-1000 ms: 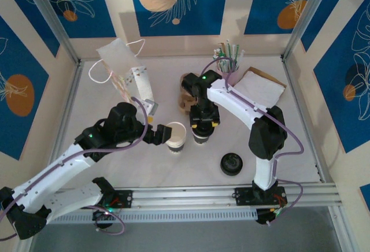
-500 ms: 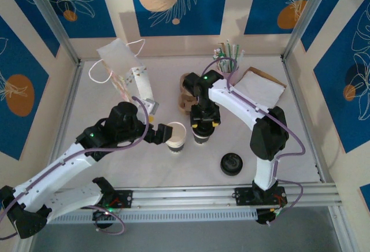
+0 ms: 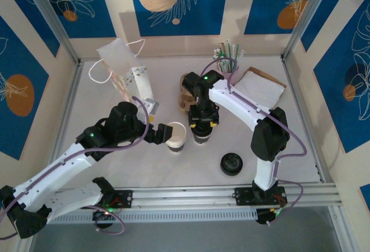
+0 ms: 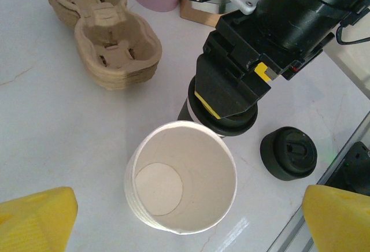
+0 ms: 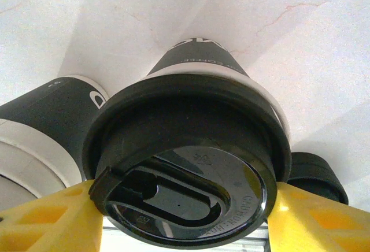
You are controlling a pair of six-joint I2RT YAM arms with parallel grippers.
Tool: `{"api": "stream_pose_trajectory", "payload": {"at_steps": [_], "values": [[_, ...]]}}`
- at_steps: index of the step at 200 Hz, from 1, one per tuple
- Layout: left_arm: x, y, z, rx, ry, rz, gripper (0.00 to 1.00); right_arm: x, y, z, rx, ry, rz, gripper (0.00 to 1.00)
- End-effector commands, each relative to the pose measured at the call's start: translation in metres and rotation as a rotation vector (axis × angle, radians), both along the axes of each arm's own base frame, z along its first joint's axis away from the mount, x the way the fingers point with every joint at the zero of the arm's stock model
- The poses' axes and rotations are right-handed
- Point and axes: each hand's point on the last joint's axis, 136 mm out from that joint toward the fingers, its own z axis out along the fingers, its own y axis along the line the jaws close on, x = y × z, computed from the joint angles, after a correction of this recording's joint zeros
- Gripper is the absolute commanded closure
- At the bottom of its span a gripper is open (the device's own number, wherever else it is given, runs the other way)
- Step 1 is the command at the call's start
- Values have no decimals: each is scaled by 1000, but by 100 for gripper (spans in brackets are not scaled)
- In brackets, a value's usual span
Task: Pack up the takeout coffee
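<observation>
The takeout coffee [image 5: 191, 165], a white cup with a dark lower band and a black lid, stands on the table. My right gripper [image 5: 185, 211] comes down on it from above, its yellow fingers [image 5: 52, 217] pressed on both sides of the lid. From above, the cup [image 3: 201, 137] is mostly hidden under that gripper [image 3: 202, 123]. Just left of it stands an open cup with no lid [image 4: 180, 177]. My left gripper [image 4: 188, 217] hangs over this open cup [image 3: 176, 136], jaws spread wide and clear of its rim.
A spare black lid [image 3: 231, 163] lies to the front right of the cups. A stack of pulp cup carriers [image 3: 186, 96] sits behind them. A pink cup of straws [image 3: 227, 67], a brown box of white paper [image 3: 260, 87] napkins and a white handled bag [image 3: 118, 58] stand at the back.
</observation>
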Motion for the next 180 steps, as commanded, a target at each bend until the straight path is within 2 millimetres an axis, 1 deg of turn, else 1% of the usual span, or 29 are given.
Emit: {"api": "stream_pose_trajectory", "payload": {"at_steps": [1, 35, 80, 139, 180], "values": [[0, 0, 3, -15, -4, -6, 0, -8, 0, -3, 0, 30, -3, 34], [0, -1, 4, -18, -6, -5, 0, -8, -8, -5, -45, 30, -8, 34], [1, -1, 2, -16, -4, -6, 0, -9, -4, -10, -36, 40, -5, 34], [1, -1, 2, -15, -5, -4, 0, -7, -8, -13, -59, 37, -11, 34], [1, -1, 2, -16, -5, -4, 0, -6, -5, -17, -52, 38, -8, 34]]}}
